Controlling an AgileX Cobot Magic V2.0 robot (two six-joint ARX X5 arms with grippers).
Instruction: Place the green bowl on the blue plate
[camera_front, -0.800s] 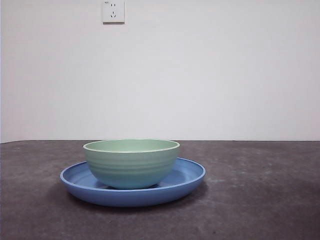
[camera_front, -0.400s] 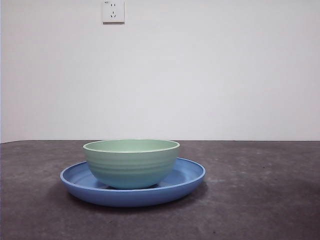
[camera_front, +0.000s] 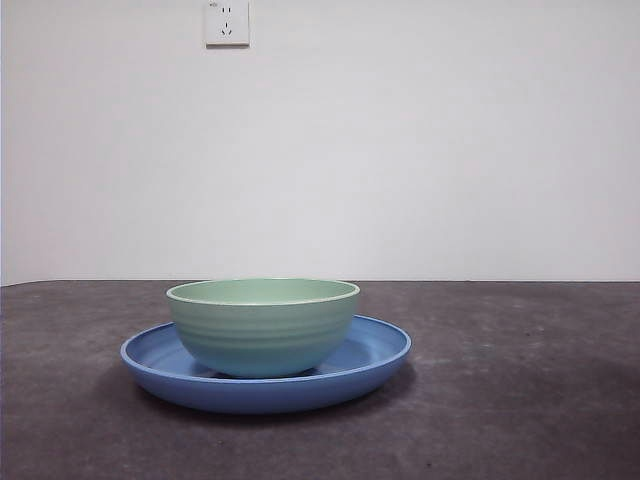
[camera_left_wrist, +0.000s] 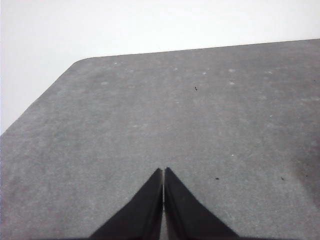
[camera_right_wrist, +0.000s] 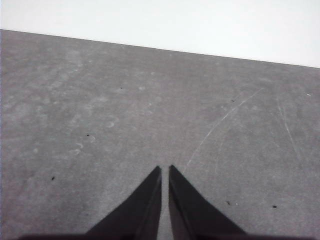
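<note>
Already the green bowl (camera_front: 262, 326) is being carried upright by the blue plate (camera_front: 380, 352) on the table (camera_front: 520, 400), nothing being left undone, while both hands, left hand (camera_left_wrist: 163, 172) and right hand (camera_right_wrist: 165, 171), are being kept closed and empty.

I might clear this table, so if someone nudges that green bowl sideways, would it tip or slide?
The green bowl looks glossy and rigid, so it would probably slide on the blue plate. Low and wide, it seems unlikely to tip; the plate's raised rim may stop it.

One green bowl (camera_front: 262, 325), one blue plate (camera_front: 380, 352), one wall socket (camera_front: 227, 22)
</note>
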